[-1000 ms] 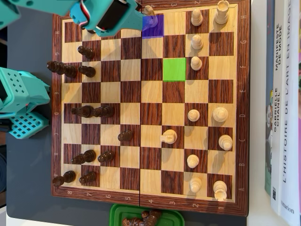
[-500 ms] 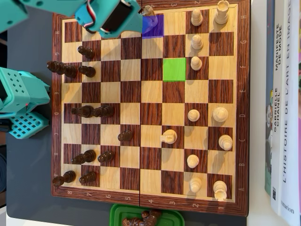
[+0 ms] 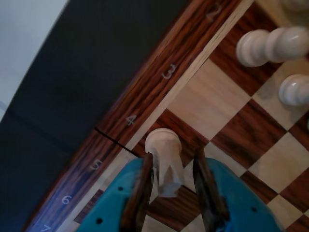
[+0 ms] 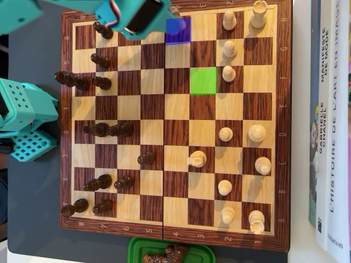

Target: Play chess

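Pale knight [image 3: 163, 159] between the end effector [image 3: 171, 193] fingers, on the chessboard [image 3: 145, 96] edge square beside numeral 4.

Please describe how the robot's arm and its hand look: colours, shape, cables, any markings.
The arm is teal plastic, with a black block on top and red, white and black wires. The hand has a teal body with small round holes and two thin dark brown fingers. A teal perforated base part sits beside the board. No markings are visible.
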Action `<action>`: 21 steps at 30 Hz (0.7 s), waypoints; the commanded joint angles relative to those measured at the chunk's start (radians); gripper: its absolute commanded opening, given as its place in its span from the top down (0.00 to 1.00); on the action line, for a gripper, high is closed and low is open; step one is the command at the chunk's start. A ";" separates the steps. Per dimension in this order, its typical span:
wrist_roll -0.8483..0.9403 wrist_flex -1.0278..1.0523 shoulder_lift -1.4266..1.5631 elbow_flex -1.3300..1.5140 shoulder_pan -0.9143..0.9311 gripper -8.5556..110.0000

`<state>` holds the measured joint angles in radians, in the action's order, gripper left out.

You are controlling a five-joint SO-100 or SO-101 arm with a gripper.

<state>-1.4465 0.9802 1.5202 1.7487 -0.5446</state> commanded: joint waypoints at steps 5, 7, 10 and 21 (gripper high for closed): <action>0.002 0.000 -0.003 -0.063 0.005 0.81; 0.000 0.000 -0.003 -0.063 0.005 0.81; 0.002 0.000 -0.003 -0.063 0.005 0.82; -0.006 0.000 -0.009 -0.060 0.009 0.82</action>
<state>-1.4465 0.9802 1.5018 1.7349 -0.5446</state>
